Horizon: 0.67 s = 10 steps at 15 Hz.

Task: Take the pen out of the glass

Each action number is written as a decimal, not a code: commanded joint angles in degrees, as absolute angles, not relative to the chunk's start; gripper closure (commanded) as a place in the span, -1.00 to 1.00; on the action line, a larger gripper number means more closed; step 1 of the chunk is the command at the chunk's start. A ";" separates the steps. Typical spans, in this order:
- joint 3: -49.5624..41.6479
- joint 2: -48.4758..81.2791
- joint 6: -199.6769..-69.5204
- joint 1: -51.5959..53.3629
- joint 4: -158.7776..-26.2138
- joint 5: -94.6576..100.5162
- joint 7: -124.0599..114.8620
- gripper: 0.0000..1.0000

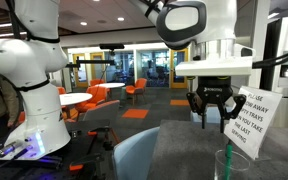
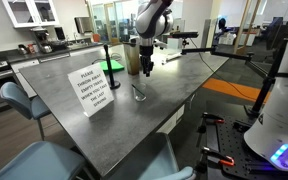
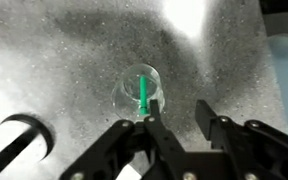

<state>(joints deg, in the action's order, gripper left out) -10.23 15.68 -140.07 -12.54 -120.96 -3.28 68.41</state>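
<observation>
The glass (image 3: 134,95) is a small clear tumbler standing on the grey speckled table. The green pen (image 3: 144,92) stands inside it and sticks up past the rim. In the wrist view the glass sits just beyond my left finger. My gripper (image 3: 181,120) is open and empty and hangs above the table, higher than the pen. In both exterior views the gripper (image 1: 209,112) (image 2: 146,68) is above and a little off to the side of the glass (image 1: 224,166) (image 2: 139,94). The pen (image 1: 224,160) shows as a thin green stick.
A white sign (image 2: 92,88) (image 1: 249,120) stands on the table close beside the glass. A black stand with a round base (image 2: 111,68) (image 3: 19,135) is near it. Blue chairs (image 2: 19,100) line the table edge (image 2: 154,125).
</observation>
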 commanded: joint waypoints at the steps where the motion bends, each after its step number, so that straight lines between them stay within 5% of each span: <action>1: -6.72 21.60 -139.58 -15.83 -114.70 -5.03 69.52 -0.04; 10: -2.31 32.88 -138.05 -20.27 -104.11 -3.48 68.28 0.52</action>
